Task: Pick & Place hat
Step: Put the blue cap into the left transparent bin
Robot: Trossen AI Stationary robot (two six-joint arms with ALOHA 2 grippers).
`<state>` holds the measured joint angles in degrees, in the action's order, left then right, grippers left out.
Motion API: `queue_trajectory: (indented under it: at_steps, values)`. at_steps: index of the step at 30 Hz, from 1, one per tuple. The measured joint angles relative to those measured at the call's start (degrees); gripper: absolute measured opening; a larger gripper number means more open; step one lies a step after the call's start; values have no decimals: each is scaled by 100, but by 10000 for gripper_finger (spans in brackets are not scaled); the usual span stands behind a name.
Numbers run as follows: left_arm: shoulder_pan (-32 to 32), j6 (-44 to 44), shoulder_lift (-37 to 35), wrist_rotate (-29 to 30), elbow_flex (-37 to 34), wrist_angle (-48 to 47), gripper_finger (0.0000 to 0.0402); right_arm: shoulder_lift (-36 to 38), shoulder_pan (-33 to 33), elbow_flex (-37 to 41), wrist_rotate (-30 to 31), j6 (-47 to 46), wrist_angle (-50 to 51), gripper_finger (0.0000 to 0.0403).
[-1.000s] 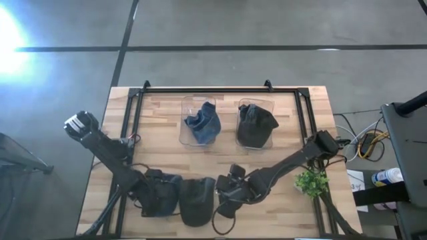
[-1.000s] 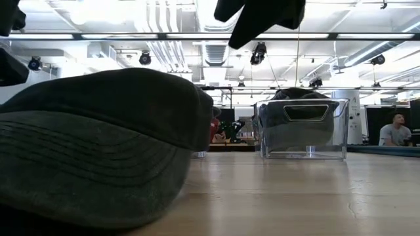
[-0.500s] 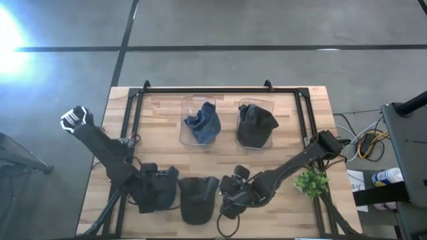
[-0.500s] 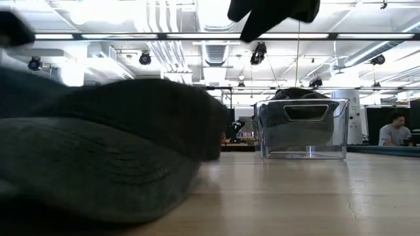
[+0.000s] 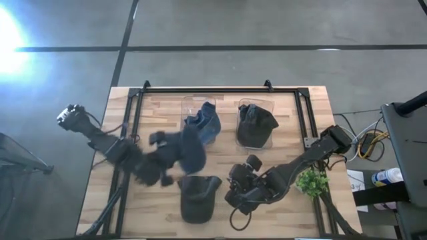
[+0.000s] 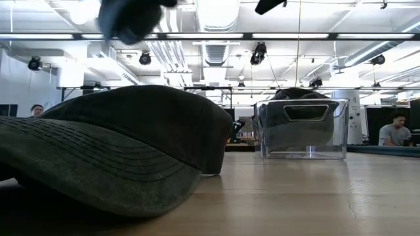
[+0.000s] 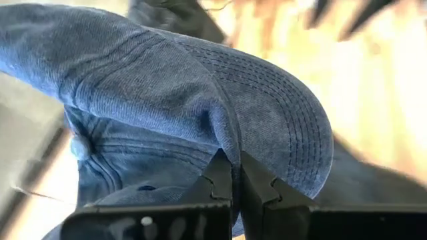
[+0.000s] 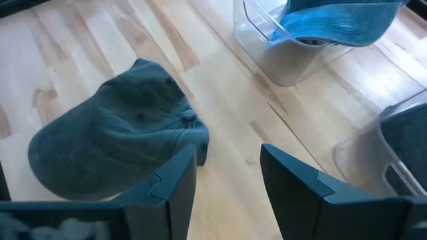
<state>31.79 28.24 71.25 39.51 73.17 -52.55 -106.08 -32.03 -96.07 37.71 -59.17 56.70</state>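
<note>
A blue denim hat [image 7: 167, 87] hangs in the air over the table's left middle [image 5: 185, 150], and my left gripper [image 7: 235, 175] is shut on it. A dark grey-green hat [image 5: 197, 197] rests by its brim and crown rim on the wood near the front edge, filling the low view's left [image 6: 118, 151]. Just right of it, my right gripper [image 8: 228, 157] stands open over bare wood [image 5: 235, 191], touching nothing. My left gripper pinches the blue hat between its two fingers at the stitched seam where the brim meets the crown [image 7: 227, 143]. Only the fingertips show on the cloth. The hat is lifted clear of the table, high in the low view [image 6: 131, 16].
Two clear bins stand at the back middle: the left one [image 5: 189, 137] holds another blue hat [image 8: 333, 20], the right one [image 6: 302, 147] a dark hat [image 5: 255, 127]. A black frame [image 5: 137, 100] rims the table. A small green plant [image 5: 311, 181] sits at the right edge.
My left gripper has risen from the near edge and swung toward the far edge and the bins, carrying the blue hat up off the table. My right gripper has drawn a little toward the table's right, away from the dark hat, which stays on the wood.
</note>
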Motion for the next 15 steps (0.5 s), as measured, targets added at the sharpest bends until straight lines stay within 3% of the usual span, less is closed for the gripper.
queue_trajectory:
  at_steps: [4,9,15]
  values:
    - [-1404,-1511,-62,-1044,-110,501,1,10,0,0,29,-52,10,162]
    - [-3206,-2580,-134,-2652,-263,832,1,79,-140,0,182,-393,14,162]
    - [-4371,-3709,108,-3717,-366,1304,2,114,-195,1,439,-837,19,162]
